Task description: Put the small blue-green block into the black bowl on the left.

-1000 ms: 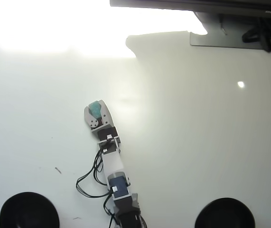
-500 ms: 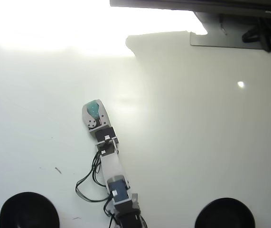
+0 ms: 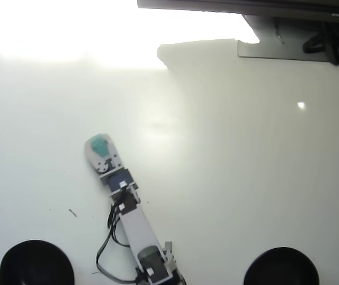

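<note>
overhead view: gripper (image 3: 98,144) clenched on the small blue-green block (image 3: 100,143), held mid-table, well apart from the black bowl (image 3: 36,263) at lower left. i judge this the carry step; next i need to swing down-left over that bowl, then release.

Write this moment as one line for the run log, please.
gripper: shut on block | above table, swinging left | left bowl: empty | block not yet placed
</note>
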Controlling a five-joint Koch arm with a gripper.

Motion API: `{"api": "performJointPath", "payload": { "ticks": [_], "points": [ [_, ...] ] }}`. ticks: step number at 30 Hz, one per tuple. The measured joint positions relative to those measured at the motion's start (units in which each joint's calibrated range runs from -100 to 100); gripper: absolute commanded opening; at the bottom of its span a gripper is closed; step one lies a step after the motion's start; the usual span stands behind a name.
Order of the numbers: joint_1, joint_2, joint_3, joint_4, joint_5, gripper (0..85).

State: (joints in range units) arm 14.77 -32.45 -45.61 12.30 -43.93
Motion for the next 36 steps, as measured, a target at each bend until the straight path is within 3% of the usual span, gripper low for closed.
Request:
{"api": "performJointPath", "payload": {
  "ticks": [14, 25, 36],
  "points": [
    [15.09, -18.56, 2.40, -13.41, 10.06, 3.7],
    [24.47, -21.46, 13.57, -22.95, 15.43, 3.7],
    [33.60, -26.77, 16.99, -29.37, 27.59, 3.7]
  ]
}}
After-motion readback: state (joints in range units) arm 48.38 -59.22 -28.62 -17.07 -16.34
